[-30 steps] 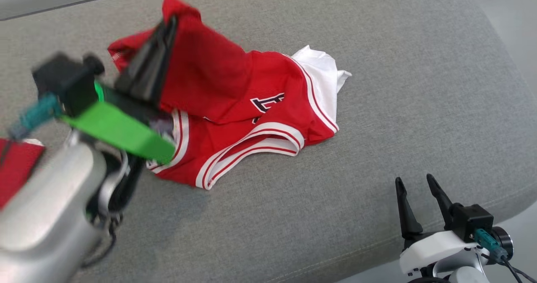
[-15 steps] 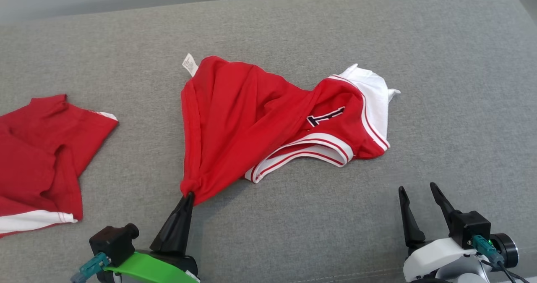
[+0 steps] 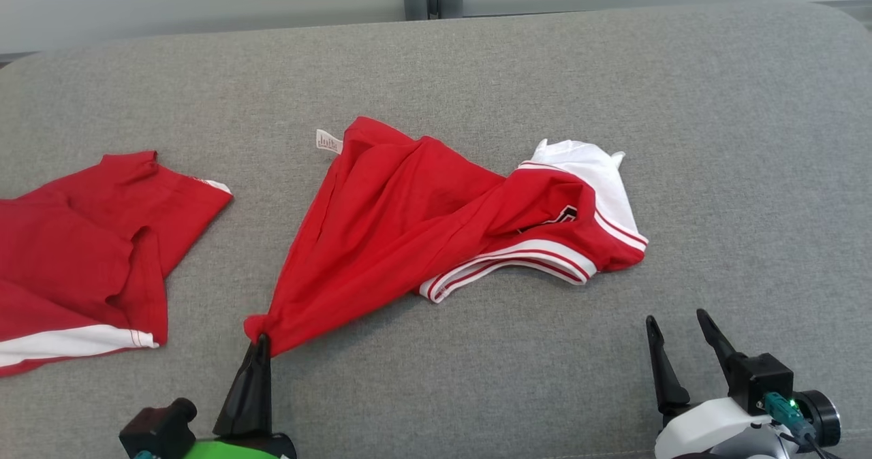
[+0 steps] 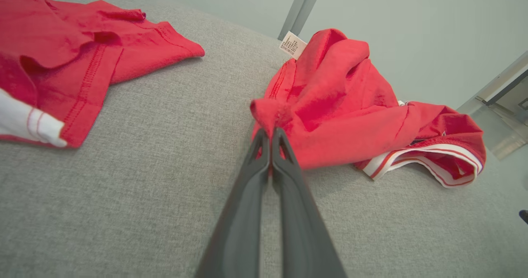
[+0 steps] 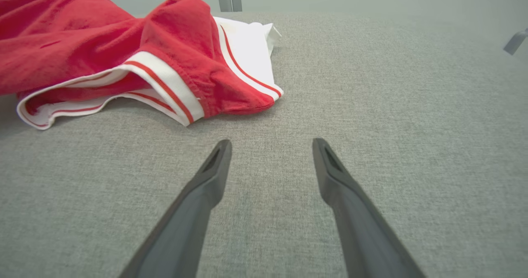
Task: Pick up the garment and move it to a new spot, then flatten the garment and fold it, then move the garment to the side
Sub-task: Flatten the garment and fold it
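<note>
Head view, from the left: a second red shirt [image 3: 82, 241] lies crumpled at the edge of the grey cushion [image 3: 736, 118], well apart from the work. Next comes the left claw [image 3: 260, 340], its fingers pressed together on a bunched red corner of the garment [image 3: 402, 227]. From that pinch the garment fans up and to the right across the middle of the cushion, with a white label [image 3: 328, 141] at its far edge and striped trim [image 3: 518, 261] and a white panel at its right end. The cloth looks light, thin and limp. It should drag and crease rather than hold a shape, so a single pinched corner will probably only pull it into a rope. A second hold on the trimmed hem or the opposite corner would likely spread it flat. Far right, the right claw [image 3: 676, 319] hovers spread and empty, clear of that trim.
</note>
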Controlling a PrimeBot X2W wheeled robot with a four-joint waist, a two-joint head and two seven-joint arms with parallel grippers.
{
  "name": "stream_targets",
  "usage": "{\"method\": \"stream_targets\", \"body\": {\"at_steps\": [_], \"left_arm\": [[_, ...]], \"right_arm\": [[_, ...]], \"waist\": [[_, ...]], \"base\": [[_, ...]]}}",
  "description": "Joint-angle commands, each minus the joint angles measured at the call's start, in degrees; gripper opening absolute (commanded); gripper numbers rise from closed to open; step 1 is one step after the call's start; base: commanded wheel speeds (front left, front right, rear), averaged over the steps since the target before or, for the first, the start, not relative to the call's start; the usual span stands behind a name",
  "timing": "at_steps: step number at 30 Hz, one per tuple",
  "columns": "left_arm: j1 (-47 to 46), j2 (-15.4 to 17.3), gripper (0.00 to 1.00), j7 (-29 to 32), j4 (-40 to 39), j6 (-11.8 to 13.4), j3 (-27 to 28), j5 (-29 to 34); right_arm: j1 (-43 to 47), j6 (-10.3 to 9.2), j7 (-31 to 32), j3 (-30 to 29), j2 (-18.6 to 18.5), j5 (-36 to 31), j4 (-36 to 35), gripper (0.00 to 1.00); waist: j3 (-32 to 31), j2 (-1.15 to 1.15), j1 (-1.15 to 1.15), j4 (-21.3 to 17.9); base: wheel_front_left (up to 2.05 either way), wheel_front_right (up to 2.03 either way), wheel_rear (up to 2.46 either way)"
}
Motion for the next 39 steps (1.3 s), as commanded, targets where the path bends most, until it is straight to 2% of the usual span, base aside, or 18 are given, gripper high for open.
{"method": "stream_targets", "body": {"at_steps": [1, 2, 3, 9, 13, 17, 20, 24, 26, 32, 39], "left_arm": [[1.8, -0.4, 0.59, 0.0, 0.5, -0.2, -0.1, 0.4], [2.1, -0.5, 0.85, 0.0, 0.9, -0.2, -0.5, 0.3], [2.2, -0.6, 1.00, 0.0, 1.5, -0.2, -1.1, 0.1], [2.7, 1.6, 1.00, 0.0, 7.7, -0.2, -4.4, -3.2], [3.1, 2.3, 1.00, 0.0, 9.2, -0.2, 1.2, -1.7], [2.0, 0.3, 1.00, 0.0, 4.5, 0.1, 8.7, 2.1], [-0.2, -0.4, 1.00, 0.0, 0.0, -0.1, 9.4, 4.6], [-3.9, 0.0, 1.00, 0.2, -2.5, -0.2, 5.5, 5.9], [-8.3, 0.6, 1.00, 1.9, -3.8, -0.2, 1.6, 6.0], [-23.4, 2.5, 1.00, 11.6, -2.6, -0.2, -9.7, 3.4], [-39.9, 4.8, 1.00, 22.5, 6.0, -0.2, -19.0, -1.1]], "right_arm": [[0.9, -0.10, 0.0, -0.1, -0.1, -0.1, 0.0, 1.00], [1.1, -0.10, 0.0, 0.0, -0.1, 0.0, 0.0, 1.00], [1.1, -0.10, 0.0, 0.1, -0.2, 0.1, 0.1, 1.00], [0.6, -0.10, 0.0, 0.6, -0.1, 0.3, 0.4, 1.00], [0.4, -0.10, 0.0, 0.7, -0.2, 0.3, 0.0, 1.00], [1.0, -0.10, 0.0, 0.9, -0.2, 0.3, -0.2, 1.00], [1.3, -0.10, 0.0, 1.2, -0.2, 0.3, -0.2, 1.00], [0.4, -0.10, 0.0, 1.3, -0.2, 0.6, -0.5, 1.00], [-0.2, -0.10, 0.0, 1.6, -0.1, 1.0, -0.7, 1.00], [-1.9, -0.10, 0.0, 2.4, -0.1, 2.9, -0.8, 1.00], [-3.6, -0.10, 0.0, 3.4, -0.1, 5.1, -1.0, 1.00]], "waist": [[-0.1, 0.00, 0.00, -0.2], [-0.1, 0.00, 0.00, -0.2], [-0.1, 0.00, 0.00, -0.3], [-0.6, 0.00, 0.00, -1.3], [-1.2, 0.00, 0.00, -2.8], [-1.8, 0.00, 0.00, -4.5], [-2.0, 0.00, 0.00, -6.2], [-1.5, 0.00, 0.00, -8.1], [-0.8, 0.00, 0.00, -9.4], [2.5, 0.00, 0.00, -13.6], [6.8, 0.00, 0.00, -18.1]], "base": [[0.00, 0.00, 0.00], [0.00, 0.00, 0.00], [0.00, 0.00, 0.00], [0.00, 0.00, 0.00], [0.00, 0.00, 0.00], [0.00, 0.00, 0.00], [0.00, 0.00, 0.00], [0.00, 0.00, 0.00], [0.00, 0.00, 0.00], [0.00, 0.00, 0.00], [0.00, 0.00, 0.00]]}}
